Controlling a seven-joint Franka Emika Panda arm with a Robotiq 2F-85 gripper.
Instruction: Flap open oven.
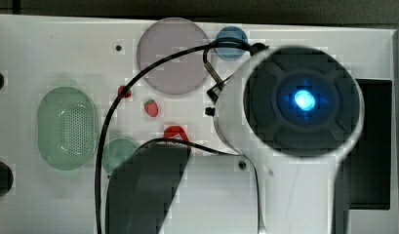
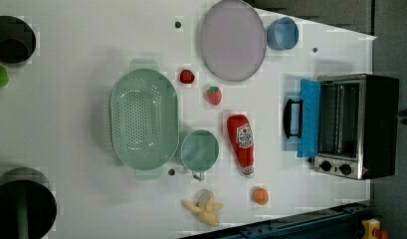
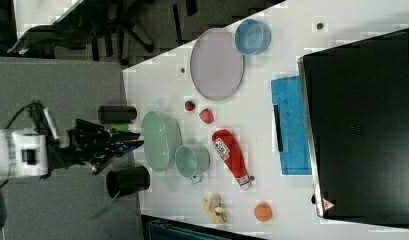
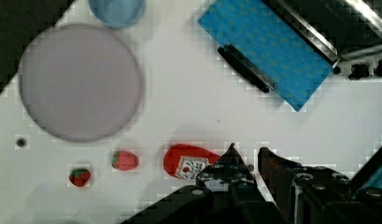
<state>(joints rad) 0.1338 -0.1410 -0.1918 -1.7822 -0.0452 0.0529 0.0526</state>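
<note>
The white desk [image 2: 66,114] carries the oven [image 2: 357,124], a green colander [image 2: 144,119], cup [image 2: 200,149], ketchup bottle [image 2: 241,144], plate [image 2: 233,40], blue bowl [image 2: 283,33], two strawberries, banana [image 2: 206,206] and orange [image 2: 260,195].

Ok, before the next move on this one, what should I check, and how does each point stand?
1. Oven door flapped down: ok, it lies flat in front with the inside showing.
2. Handle free: ok, nothing is touching it.
3. Jaws empty: ok, slightly apart with nothing between them.
4. Arm away from the oven: ok, in the right view it hangs beyond the table's far edge.
5. Ketchup bottle apart from the door: ok.
6. Oven inside empty: cannot tell.
</note>
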